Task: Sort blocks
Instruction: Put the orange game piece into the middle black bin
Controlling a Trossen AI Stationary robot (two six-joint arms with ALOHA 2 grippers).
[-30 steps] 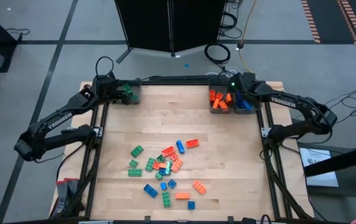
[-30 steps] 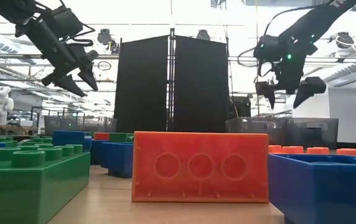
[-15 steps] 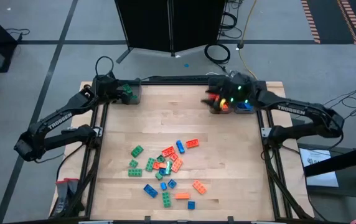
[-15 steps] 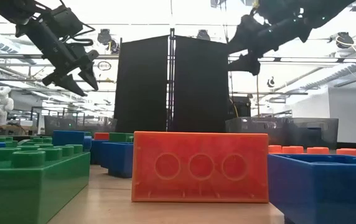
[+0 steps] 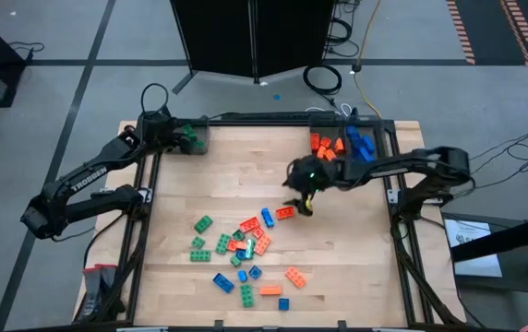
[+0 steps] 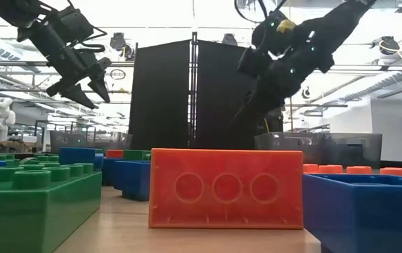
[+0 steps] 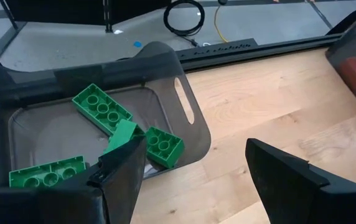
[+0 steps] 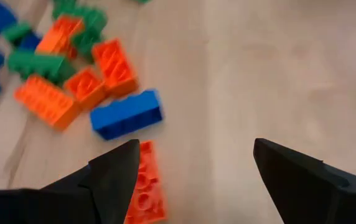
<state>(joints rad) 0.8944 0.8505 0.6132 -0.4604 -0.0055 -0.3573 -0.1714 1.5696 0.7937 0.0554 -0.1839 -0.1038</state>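
Note:
Loose green, orange and blue blocks (image 5: pixel 246 242) lie scattered on the middle and near part of the wooden table. My right gripper (image 5: pixel 303 205) hangs open just above the far right edge of this pile; in its wrist view (image 8: pixel 193 155) an orange block (image 8: pixel 145 186) lies by one finger and a blue block (image 8: pixel 127 114) just beyond. It touches neither. My left gripper (image 5: pixel 187 138) stands open over the grey bin (image 7: pixel 190 124) at the far left corner, where green blocks (image 7: pixel 103 112) lie.
Two grey bins stand at the far right, one with orange blocks (image 5: pixel 325 148) and one with blue blocks (image 5: pixel 361 148). A black frame rims the table. In the low view a big orange block (image 6: pixel 225 188) sits close, between a green one (image 6: pixel 32 197) and a blue one (image 6: pixel 370 211).
My right gripper has swung from above the far right bins toward the table's near edge and the block pile, sinking a little and rolling about its own axis. Its fingers stay open with nothing between them. The blocks on the table lie as before.

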